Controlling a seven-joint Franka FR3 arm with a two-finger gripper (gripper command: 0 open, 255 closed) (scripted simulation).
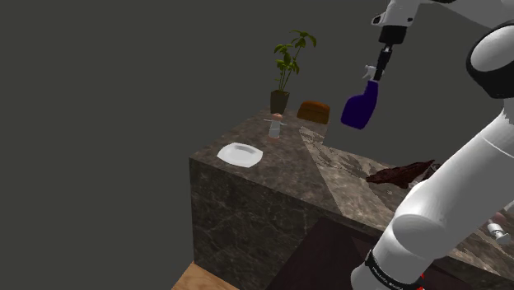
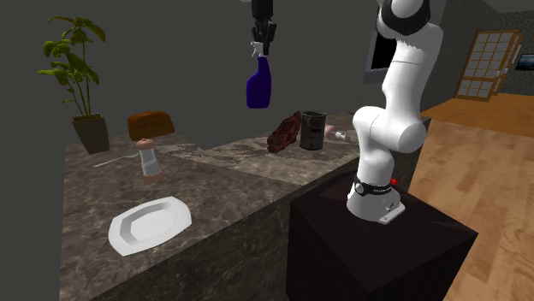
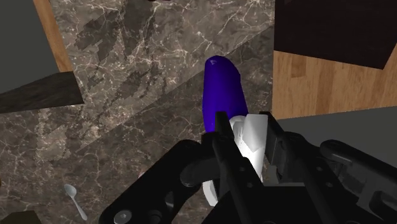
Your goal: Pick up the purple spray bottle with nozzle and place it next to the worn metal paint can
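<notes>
The purple spray bottle [image 1: 360, 109] hangs high above the dark stone counter [image 1: 313, 165], body down and slightly tilted. My gripper [image 1: 380, 66] is shut on its white nozzle head. In the second exterior view the bottle [image 2: 258, 88] dangles under the gripper [image 2: 261, 47], well left of the dark worn paint can [image 2: 313, 130] standing near the counter's right end. In the wrist view the gripper [image 3: 245, 143] clasps the white nozzle [image 3: 249, 135], and the purple body [image 3: 221, 92] points away over the marble.
A dark reddish lump [image 2: 283, 132] lies against the can's left side, and a small pale object [image 2: 339, 135] lies to its right. Further left stand a white plate [image 2: 148, 223], a small shaker [image 2: 150, 160], a spoon [image 2: 111, 159], a brown loaf-like object [image 2: 151, 125] and a potted plant [image 2: 81, 77].
</notes>
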